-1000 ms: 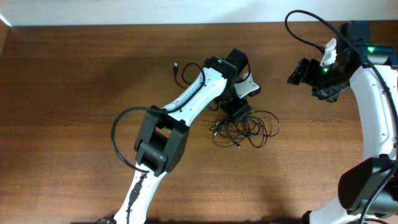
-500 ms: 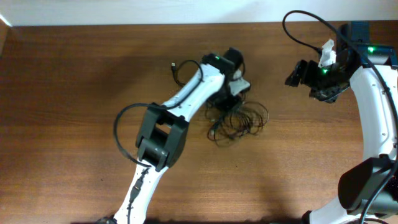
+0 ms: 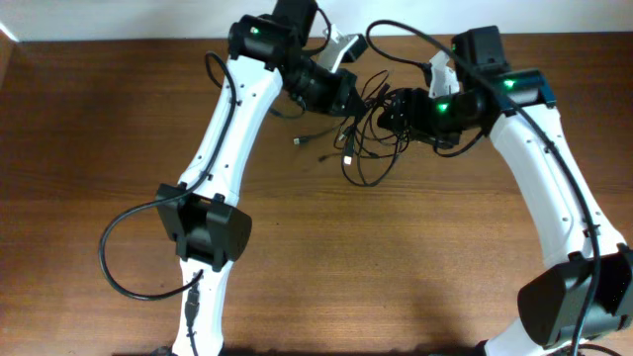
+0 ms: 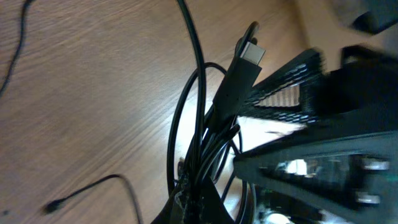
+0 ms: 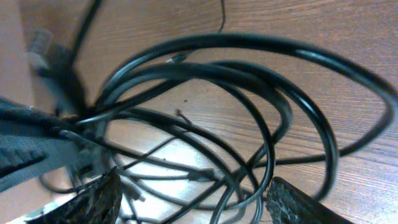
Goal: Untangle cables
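Cables (image 3: pixel 368 138) bunched in a loose black knot, hung between two grippers close to the far edge of the table (image 3: pixel 99 198), a little right of centre, with stray ends trailing toward the middle.

Overhead: left gripper (image 3: pixel 336 91) at the knot's left side, right gripper (image 3: pixel 398 109) at its right, the two almost meeting.

Left wrist: cables (image 4: pixel 205 143) gathered into one tight strand running off the bottom of the frame, apparently pinched there by closed jaws, the contact itself out of sight. Flat plug (image 4: pixel 250 51) with a pale tip standing up out of the strand.

Right wrist: fingertips (image 5: pixel 93 202) set wide apart, jaws spread, loops of cables (image 5: pixel 249 124) passing through the gap, nothing clamped.

Step in hand, by judgement: early separation, with one side held and the other not yet gripping. Next move likely calling for the right jaws to close on the bunch of loops, then a slow draw toward the right edge to avoid tightening the knot.

No brand, label or writing legible in any view.
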